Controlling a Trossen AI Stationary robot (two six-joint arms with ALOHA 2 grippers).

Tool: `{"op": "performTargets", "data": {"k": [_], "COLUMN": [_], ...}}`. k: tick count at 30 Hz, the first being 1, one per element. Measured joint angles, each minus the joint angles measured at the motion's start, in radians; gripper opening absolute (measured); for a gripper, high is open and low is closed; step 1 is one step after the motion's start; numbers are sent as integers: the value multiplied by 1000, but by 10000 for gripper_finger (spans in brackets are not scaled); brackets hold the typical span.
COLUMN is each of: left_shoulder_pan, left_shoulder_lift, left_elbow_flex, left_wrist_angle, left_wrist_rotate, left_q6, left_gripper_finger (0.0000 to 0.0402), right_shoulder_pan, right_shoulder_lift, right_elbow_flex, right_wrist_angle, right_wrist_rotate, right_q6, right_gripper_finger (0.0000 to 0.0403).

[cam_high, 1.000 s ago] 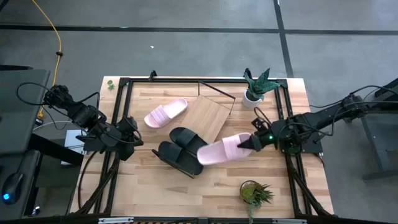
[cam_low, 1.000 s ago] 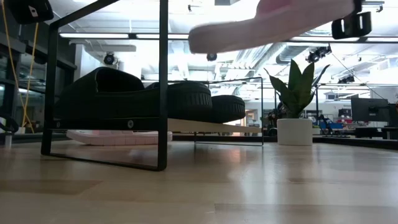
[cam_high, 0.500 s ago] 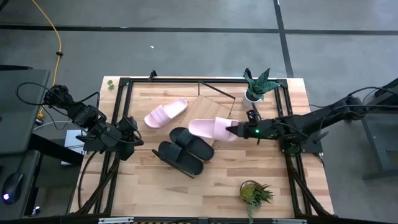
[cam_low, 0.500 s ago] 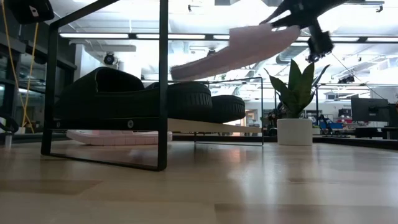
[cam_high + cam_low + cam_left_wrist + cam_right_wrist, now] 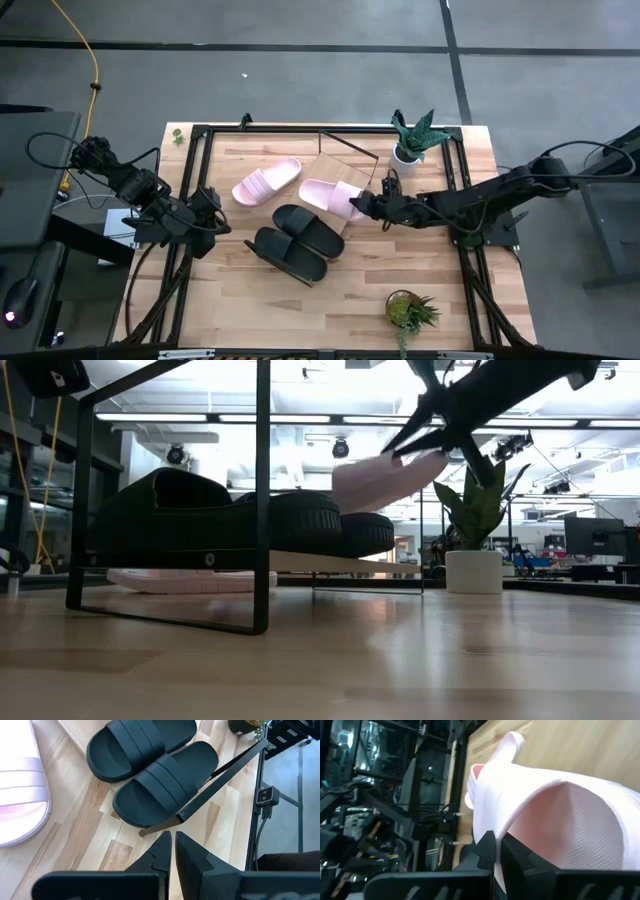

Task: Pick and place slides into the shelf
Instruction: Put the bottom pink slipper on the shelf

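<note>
The right gripper (image 5: pixel 366 203) is reaching across the table w/ its fingers clamped on a pink slide (image 5: pixel 334 197), holding it by the strap edge. In the low view this slide (image 5: pixel 388 475) is hanging in the air, tilted, above the shelf (image 5: pixel 322 180), so it is not resting yet. Seen from above, the shelf board is lying at about 12 o'clock from the table centre. The two black slides (image 5: pixel 297 240) are sitting together at about 7 o'clock from the board's middle; in the low view they seem to be on its near end. The second pink slide (image 5: pixel 267 183) is lying on the tabletop at about 9 o'clock of the shelf, apart from the others.

The left gripper (image 5: pixel 172 840) is waiting at the left table edge, fingers closed on nothing.

To do this step well, I think the arm is needing to level the slide first, then bring it down onto the free part of the board at 1 o'clock of the black pair, w/o pushing them. Release only when the sole is flat on the wood, bc a tilted drop may be sliding off the edge.
</note>
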Motion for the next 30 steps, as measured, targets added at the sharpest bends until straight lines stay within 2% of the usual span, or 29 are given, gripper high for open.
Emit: {"op": "performTargets", "data": {"k": [9, 23, 30], "left_shoulder_pan": [0, 0, 0], "left_shoulder_lift": [-1, -1, -1], "left_elbow_flex": [0, 0, 0], "left_wrist_angle": [0, 0, -1], "left_wrist_rotate": [3, 5, 7], "left_q6": [30, 33, 40], "left_gripper_finger": [14, 14, 14], "right_shoulder_pan": [-13, -31, -29], "right_shoulder_lift": [111, 247, 264], "right_elbow_flex": [1, 1, 1], "right_wrist_angle": [100, 263, 264], "right_wrist_rotate": [44, -48, -74], "right_q6": [23, 50, 88], "right_gripper_finger": [0, 0, 0]}}
